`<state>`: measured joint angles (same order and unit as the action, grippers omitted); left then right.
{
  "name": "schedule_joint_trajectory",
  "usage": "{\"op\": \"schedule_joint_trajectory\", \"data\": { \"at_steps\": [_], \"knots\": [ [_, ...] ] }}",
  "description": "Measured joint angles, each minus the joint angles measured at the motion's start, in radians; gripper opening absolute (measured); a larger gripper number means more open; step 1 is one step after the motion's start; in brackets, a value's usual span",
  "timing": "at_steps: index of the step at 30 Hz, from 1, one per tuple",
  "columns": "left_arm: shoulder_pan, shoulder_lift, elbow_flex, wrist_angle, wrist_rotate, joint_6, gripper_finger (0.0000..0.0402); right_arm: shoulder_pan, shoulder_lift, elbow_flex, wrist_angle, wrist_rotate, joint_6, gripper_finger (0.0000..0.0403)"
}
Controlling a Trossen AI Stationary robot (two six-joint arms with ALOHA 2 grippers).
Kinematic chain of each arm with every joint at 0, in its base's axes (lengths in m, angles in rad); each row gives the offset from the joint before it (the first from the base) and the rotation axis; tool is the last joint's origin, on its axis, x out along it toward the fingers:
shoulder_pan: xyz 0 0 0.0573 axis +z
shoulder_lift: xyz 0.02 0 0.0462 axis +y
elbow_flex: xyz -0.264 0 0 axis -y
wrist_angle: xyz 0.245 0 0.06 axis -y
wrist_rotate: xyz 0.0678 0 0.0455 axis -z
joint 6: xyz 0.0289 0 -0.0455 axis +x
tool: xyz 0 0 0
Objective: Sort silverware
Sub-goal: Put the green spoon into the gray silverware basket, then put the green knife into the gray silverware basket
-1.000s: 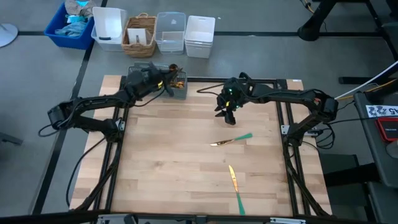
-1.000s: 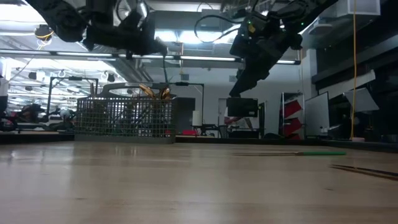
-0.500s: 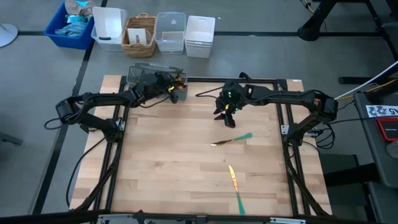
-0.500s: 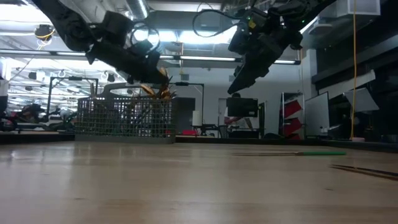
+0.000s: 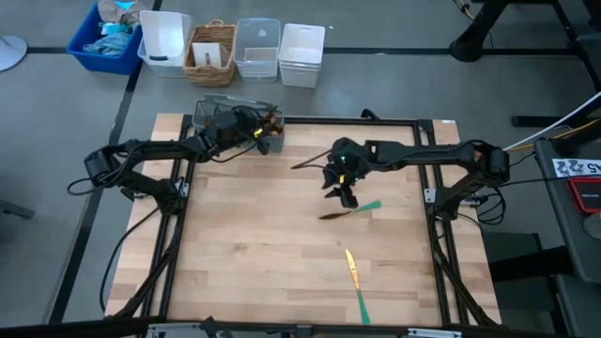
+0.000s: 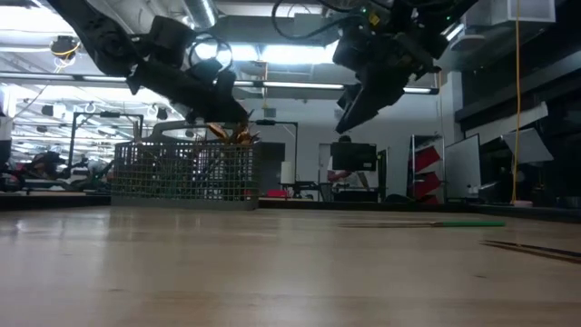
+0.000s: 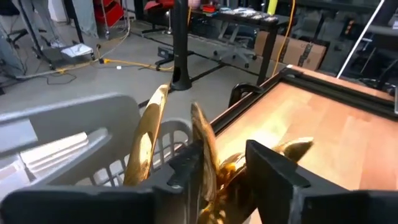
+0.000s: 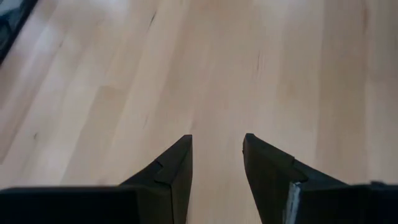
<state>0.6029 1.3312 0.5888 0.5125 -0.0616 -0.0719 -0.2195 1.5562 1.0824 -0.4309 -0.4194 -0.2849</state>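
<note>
A grey mesh basket (image 5: 214, 106) stands at the table's far left corner with gold silverware heads (image 6: 229, 133) sticking up out of it. My left gripper (image 7: 224, 152) hovers open over the basket's right end, gold heads between and beside its fingers. Two pieces of silverware lie flat on the wood: one (image 5: 349, 212) right of centre, its teal handle toward the right, and one (image 5: 355, 282) nearer the front edge. My right gripper (image 5: 346, 192) hangs open just beyond the first piece, above bare wood (image 8: 216, 140). My left gripper stands open among the basket's gold heads. One gold blade (image 7: 204, 146) lies right beside one finger (image 7: 186, 168). Whether finger and blade touch, I cannot tell.
Black frame rails (image 5: 376, 121) run along the table's far and side edges. Beyond the far edge, on the floor, stand a blue bin (image 5: 108, 38), white bins (image 5: 300, 54), a clear bin (image 5: 257, 49) and a wicker basket (image 5: 211, 54). Bare wood lies left of centre.
My left gripper has sunk toward the basket and tipped, and is still moving. My right gripper has swung toward the table's near edge, closer to the piece of silverware right of centre, and has stayed open.
</note>
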Motion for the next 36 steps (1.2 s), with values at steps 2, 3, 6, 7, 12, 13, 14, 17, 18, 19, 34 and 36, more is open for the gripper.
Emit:
{"op": "schedule_joint_trajectory", "data": {
  "at_steps": [2,3,6,7,12,13,14,17,18,19,34,36],
  "knots": [
    [0.000,-0.016,0.000,-0.004,0.000,0.010,0.0120,0.023,0.000,0.000,-0.033,0.034,0.000,0.0143],
    [0.000,-0.026,0.000,-0.004,0.001,0.015,0.0122,0.035,0.000,0.000,-0.054,0.060,0.000,0.0143],
    [0.000,-0.071,0.000,-0.003,0.001,0.019,0.0124,0.076,0.000,0.000,-0.127,0.157,0.000,0.0143],
    [0.000,-0.087,0.000,-0.003,0.001,0.018,0.0125,0.090,0.000,0.000,-0.154,0.188,0.000,0.0143],
    [-0.010,-0.170,0.000,-0.020,0.009,-0.032,0.0125,0.156,0.000,0.000,-0.262,0.223,0.050,0.0143],
    [-0.016,-0.183,0.000,-0.035,0.018,-0.058,0.0125,0.169,0.000,0.000,-0.276,0.216,0.073,0.0143],
    [-0.024,-0.195,0.000,-0.047,0.037,-0.080,0.0125,0.183,0.000,0.000,-0.290,0.210,0.094,0.0143],
    [-0.054,-0.219,0.000,-0.083,0.133,-0.115,0.0125,0.225,0.000,0.000,-0.316,0.206,0.149,0.0143],
    [-0.068,-0.221,0.000,-0.091,0.166,-0.127,0.0125,0.239,0.000,0.000,-0.322,0.207,0.157,0.0143],
    [-0.083,-0.220,0.000,-0.099,0.196,-0.134,0.0125,0.253,0.000,0.000,-0.329,0.212,0.167,0.0143],
    [-0.350,-0.219,0.000,-0.188,0.246,-0.091,0.0125,0.268,-0.001,-0.199,-0.251,0.535,0.308,0.0143],
    [-0.373,-0.218,0.000,-0.191,0.246,-0.082,0.0125,0.246,-0.001,-0.217,-0.215,0.511,0.308,0.0143]
  ]
}}
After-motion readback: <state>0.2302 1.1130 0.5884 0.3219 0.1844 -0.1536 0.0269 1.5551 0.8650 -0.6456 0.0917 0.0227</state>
